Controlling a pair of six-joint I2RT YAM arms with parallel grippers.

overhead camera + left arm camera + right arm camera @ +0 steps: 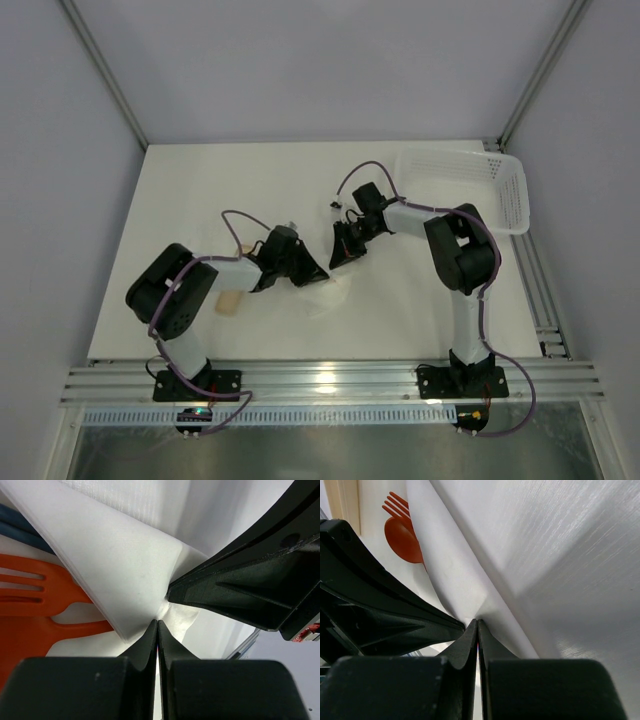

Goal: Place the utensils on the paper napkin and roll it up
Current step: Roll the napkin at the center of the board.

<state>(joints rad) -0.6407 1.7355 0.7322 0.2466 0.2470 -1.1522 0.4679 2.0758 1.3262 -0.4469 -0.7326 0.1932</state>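
Observation:
The white paper napkin (327, 296) lies between the two arms with one edge lifted and folded over. My left gripper (314, 272) is shut, and its tips (158, 623) pinch the folded napkin (120, 565) where the paper puckers. My right gripper (340, 256) is also shut, its tips (478, 622) nipping the same lifted fold (485, 555) right beside the left one. Partly under the fold lie an orange fork (40, 587), a dark blue handle (15, 525) and an orange spoon (402, 537). In the top view the utensils are hidden.
A white perforated basket (470, 185) stands at the back right of the table. A short beige piece (228, 303) lies next to the left arm. The right gripper's black finger (250, 590) crowds the left wrist view.

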